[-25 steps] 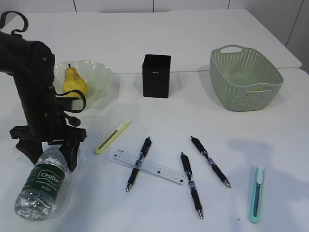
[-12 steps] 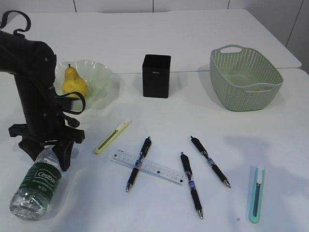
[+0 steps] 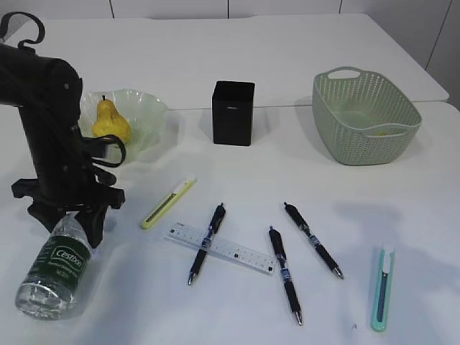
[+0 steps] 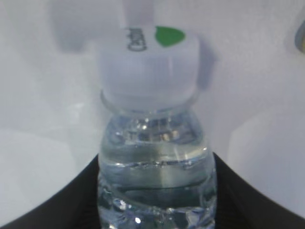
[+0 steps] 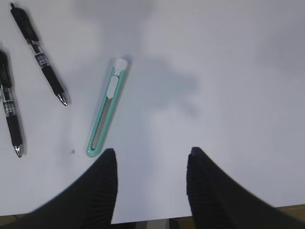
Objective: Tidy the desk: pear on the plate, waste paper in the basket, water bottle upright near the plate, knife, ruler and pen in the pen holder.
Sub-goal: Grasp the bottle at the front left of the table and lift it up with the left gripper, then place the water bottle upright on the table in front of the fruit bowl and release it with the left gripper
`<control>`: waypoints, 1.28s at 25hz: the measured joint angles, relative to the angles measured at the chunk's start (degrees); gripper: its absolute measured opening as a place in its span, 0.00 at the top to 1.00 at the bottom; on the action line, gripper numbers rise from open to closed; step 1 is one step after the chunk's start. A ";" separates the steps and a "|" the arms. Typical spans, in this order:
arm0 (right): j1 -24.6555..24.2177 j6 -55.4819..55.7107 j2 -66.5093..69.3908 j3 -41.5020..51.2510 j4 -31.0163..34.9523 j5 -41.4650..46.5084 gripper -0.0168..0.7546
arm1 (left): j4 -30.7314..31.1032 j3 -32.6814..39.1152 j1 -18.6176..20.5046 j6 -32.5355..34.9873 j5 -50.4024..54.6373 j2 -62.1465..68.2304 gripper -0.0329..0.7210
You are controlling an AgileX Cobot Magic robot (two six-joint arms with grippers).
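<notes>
Left pincer (image 3: 67, 224) has closed in over the last second and now clasps the neck end of the water bottle (image 3: 56, 266), which has barely shifted as the jaws came together. From the wrist view I see the fingers (image 4: 248, 191) pressed to both sides of the clear body just under the white cap (image 4: 148, 67), though the picture is soft, so I judge the grip rather than swear to it.

That bottle lies on its side, well apart from the plate (image 3: 147, 122) where the pear (image 3: 109, 122) already sits. To me, the grasp means standing it up can start.

Right pincer (image 5: 150, 167) hangs with its jaws apart and empty, beside the green knife (image 5: 106, 114).
</notes>
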 joint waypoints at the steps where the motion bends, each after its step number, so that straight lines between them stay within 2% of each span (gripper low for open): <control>1: 0.00 0.00 0.00 0.00 0.00 0.00 0.48 | 0.40 0.00 0.00 -0.15 -0.53 -0.41 0.45; 8: 0.00 0.00 0.00 0.00 0.00 0.00 0.48 | 6.86 0.20 0.00 -4.31 -2.57 -8.83 0.45; 16: 0.00 0.00 0.00 0.00 0.00 0.00 0.48 | 15.38 2.02 0.00 -9.85 -7.81 -26.00 0.45; 19: 0.00 0.00 0.00 0.00 0.00 0.00 0.48 | 18.68 7.11 0.00 -12.39 -12.52 -33.33 0.45; 23: 0.00 -0.03 0.00 0.00 0.00 0.00 0.48 | 23.27 18.25 0.00 -15.79 -22.23 -43.15 0.45; 28: 0.00 -0.13 0.00 0.00 0.00 0.00 0.48 | 29.39 32.84 0.00 -16.97 -45.45 -51.09 0.45; 32: 0.00 -0.13 0.00 0.00 0.00 -0.13 0.48 | 33.68 39.67 0.00 -17.11 -62.00 -51.59 0.45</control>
